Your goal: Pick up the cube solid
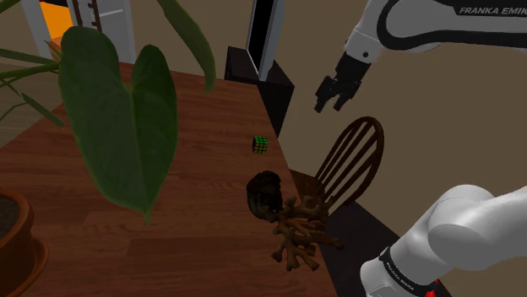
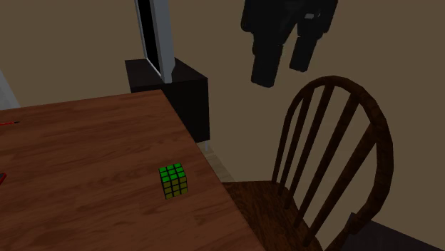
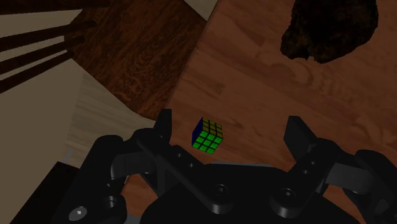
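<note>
The cube (image 1: 261,144) is a small puzzle cube with green squares on a dark grid, resting on the wooden table (image 1: 101,236) near its edge beside the chair. It shows again as the cube (image 2: 174,180) and the cube (image 3: 208,135). My black gripper (image 1: 332,105) hangs open in the air above the chair, well above and to the side of the cube. From the hand's camera the gripper (image 3: 229,130) has its fingers (image 3: 164,127) standing wide apart, nothing between them, the cube far below. In the second exterior view the gripper (image 2: 284,63) hangs high.
A dark wooden chair (image 1: 350,160) stands against the table edge under the gripper. A dark lumpy object (image 1: 264,193) and a tangle of brown sticks (image 1: 297,232) lie near the cube. Large plant leaves (image 1: 127,118) hang over the table. A black cabinet (image 2: 171,89) carries an upright panel.
</note>
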Available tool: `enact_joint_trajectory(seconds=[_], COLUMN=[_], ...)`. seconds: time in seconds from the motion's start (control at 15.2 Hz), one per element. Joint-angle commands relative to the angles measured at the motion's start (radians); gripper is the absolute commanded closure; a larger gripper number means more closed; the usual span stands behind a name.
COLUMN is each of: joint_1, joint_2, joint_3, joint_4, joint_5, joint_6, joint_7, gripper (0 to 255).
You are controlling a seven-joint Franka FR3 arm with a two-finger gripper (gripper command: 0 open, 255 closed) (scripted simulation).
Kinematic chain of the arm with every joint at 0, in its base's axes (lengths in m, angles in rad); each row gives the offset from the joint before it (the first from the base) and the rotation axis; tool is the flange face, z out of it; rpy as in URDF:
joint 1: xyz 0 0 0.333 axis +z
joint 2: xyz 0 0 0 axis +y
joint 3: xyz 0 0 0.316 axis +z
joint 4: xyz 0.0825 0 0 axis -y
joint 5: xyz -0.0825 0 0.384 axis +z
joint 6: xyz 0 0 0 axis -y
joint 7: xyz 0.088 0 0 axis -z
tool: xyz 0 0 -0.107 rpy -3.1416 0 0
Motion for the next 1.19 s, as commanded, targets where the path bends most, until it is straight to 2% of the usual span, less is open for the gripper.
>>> enact_joint_trajectory(seconds=[0.0,0.53,1.12], joint_1=[-0.004,-0.016,-0.024], joint_2=[0.066,0.356,0.701], joint_3=[0.003,0.012,0.009], joint_4=[0.005,0.084,0.267], joint_5=[0.000,-0.008,-0.023], joint_6=[0.053,0.230,0.355], joint_7=[0.012,0.060,0.113], gripper=[0,0,0])
